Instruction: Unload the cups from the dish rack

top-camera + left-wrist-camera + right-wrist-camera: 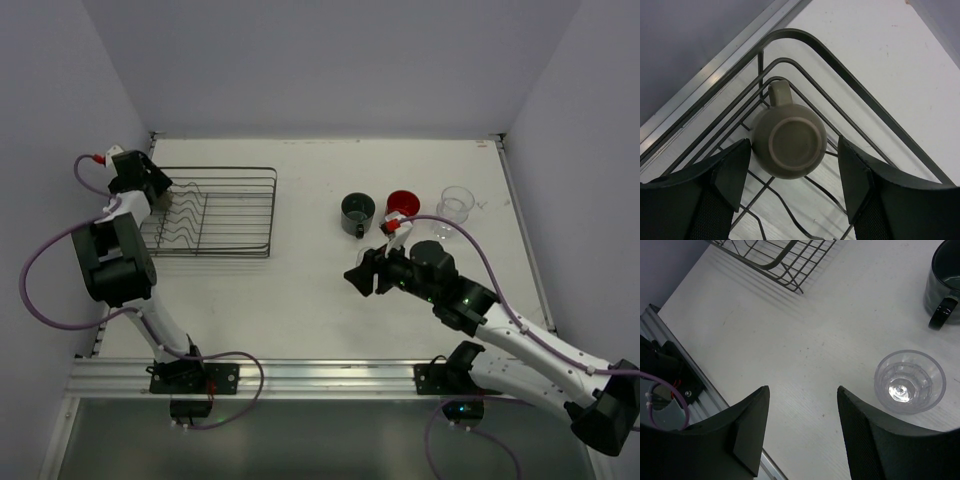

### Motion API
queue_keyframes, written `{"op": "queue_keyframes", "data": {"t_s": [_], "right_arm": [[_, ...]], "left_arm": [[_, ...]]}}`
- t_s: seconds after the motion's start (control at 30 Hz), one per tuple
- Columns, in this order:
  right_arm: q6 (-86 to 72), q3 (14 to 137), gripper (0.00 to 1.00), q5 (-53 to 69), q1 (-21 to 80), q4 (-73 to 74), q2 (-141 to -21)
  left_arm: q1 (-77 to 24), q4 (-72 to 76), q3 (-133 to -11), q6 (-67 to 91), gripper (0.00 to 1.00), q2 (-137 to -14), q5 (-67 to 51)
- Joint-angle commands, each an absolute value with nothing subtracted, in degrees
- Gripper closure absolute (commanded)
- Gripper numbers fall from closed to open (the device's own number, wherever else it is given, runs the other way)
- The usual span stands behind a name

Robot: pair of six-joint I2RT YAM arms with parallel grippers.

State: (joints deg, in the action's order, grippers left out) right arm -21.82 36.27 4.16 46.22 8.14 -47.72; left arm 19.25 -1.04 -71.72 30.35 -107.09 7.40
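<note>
Nearest the near edge, the right gripper [800, 410] hangs over bare table [300, 320], jaws apart w/ nothing btwn them. A small clear tumbler [910, 381] stands upright just beside one finger. Further back, right of centre toward the far edge, the dark grey-green mug [357, 212], red mug [403, 205] and tall clear glass mug [457, 203] stand in a row, all out of the rack.

The dish rack [272, 210] sits toward the far-left corner. One cup shows in it: the small olive-grey cup [792, 145], base up, tucked in a rack corner w/ its handle pointing into that corner. The left gripper [794, 172] is above it, jaws wide, one finger each side of the cup, apparently not touching.

Risks, prob:
- Fingers coming down may hit the prongs or rim wires, esp. on the corner side, and shove the rack.
- The body is rounded, so a squeeze near the base could let it slip out.
- The handle may snag a wire on lift and tip the cup or drag the rack.
</note>
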Motion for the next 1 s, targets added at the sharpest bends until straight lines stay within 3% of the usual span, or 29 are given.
{"op": "queue_keyframes", "data": {"t_s": [0.0,0.23,0.7,0.97], "right_arm": [[-21.9,36.6,0.41,5.3,46.4,5.5,-48.3],[-21.7,36.6,0.41,5.6,46.4,5.6,-48.3],[-21.6,36.8,0.41,4.7,46.4,5.7,-48.4],[-22.1,36.6,0.41,6.3,46.4,4.3,-48.9]], "left_arm": [[19.4,4.5,-74.2,28.9,0.25,-108.4,8.2],[19.4,6.1,-73.8,28.5,0.27,-110.7,8.9],[19.4,6.2,-70.3,29.4,0.72,-106.6,9.8],[19.5,5.2,-67.9,30.1,0.86,-96.1,8.9]]}}
